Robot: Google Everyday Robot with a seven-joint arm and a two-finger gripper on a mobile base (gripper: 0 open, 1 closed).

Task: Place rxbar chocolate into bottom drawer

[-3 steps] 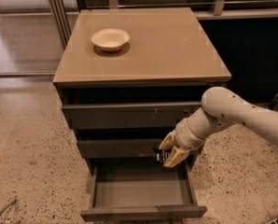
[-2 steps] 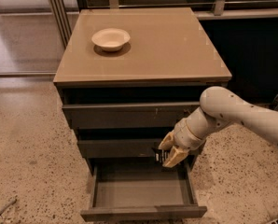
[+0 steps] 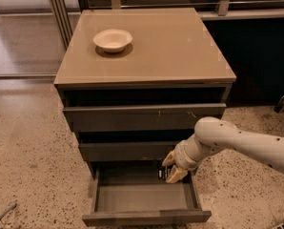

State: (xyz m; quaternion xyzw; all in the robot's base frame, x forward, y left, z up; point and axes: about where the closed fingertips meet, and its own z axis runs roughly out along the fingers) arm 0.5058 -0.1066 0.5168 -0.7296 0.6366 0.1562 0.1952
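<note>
The bottom drawer (image 3: pixel 147 217) is pulled out open at the foot of the grey-brown cabinet. My gripper (image 3: pixel 171 168) hangs over the drawer's back right corner, just under the middle drawer's front. Its yellowish fingers (image 3: pixel 176 174) are shut on the rxbar chocolate (image 3: pixel 162 172), a small black bar with white lettering that sticks out to the left, held above the drawer floor. My white arm reaches in from the right.
A white bowl (image 3: pixel 113 39) sits on the cabinet top (image 3: pixel 180 46) at the back left. The two upper drawers (image 3: pixel 142 117) are pushed in. Speckled floor surrounds the cabinet. A metal frame stands at the back left.
My gripper with the bar has dipped slightly lower toward the open drawer's back right corner. Nothing else has moved.
</note>
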